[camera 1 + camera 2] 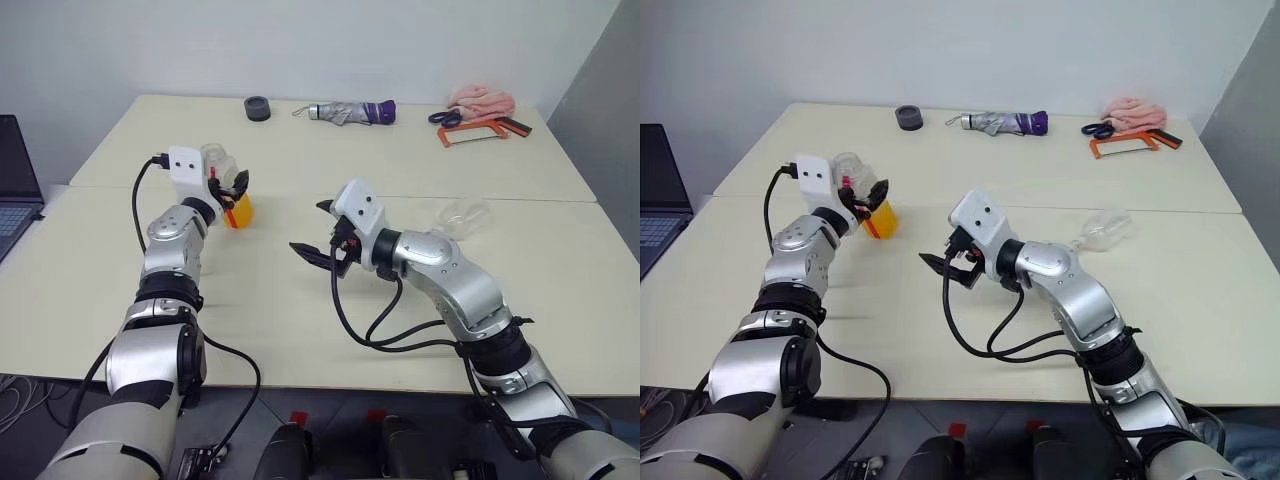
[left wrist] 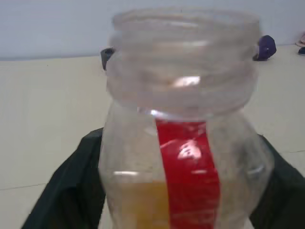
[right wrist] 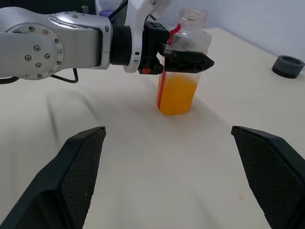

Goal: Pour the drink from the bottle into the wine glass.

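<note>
The bottle [image 3: 178,90] stands upright on the left part of the table [image 1: 300,320], its mouth uncapped, a red stripe down its side. The orange drink [image 1: 240,212] fills its lower part. My left gripper [image 1: 238,190] is open, with a black finger [image 2: 71,191] on each side of the bottle; I cannot tell if they touch it. The wine glass [image 1: 465,215] appears to lie on its side at the right, partly behind my right forearm. My right gripper [image 1: 308,227] hovers open and empty over the middle of the table, pointing toward the bottle.
A laptop [image 1: 15,190] sits at the left edge. Along the far side lie a black round object [image 1: 257,108], a folded umbrella [image 1: 350,113], scissors [image 1: 445,118], an orange-framed saw [image 1: 480,130] and a pink cloth [image 1: 482,100]. A seam [image 1: 520,200] joins two tables.
</note>
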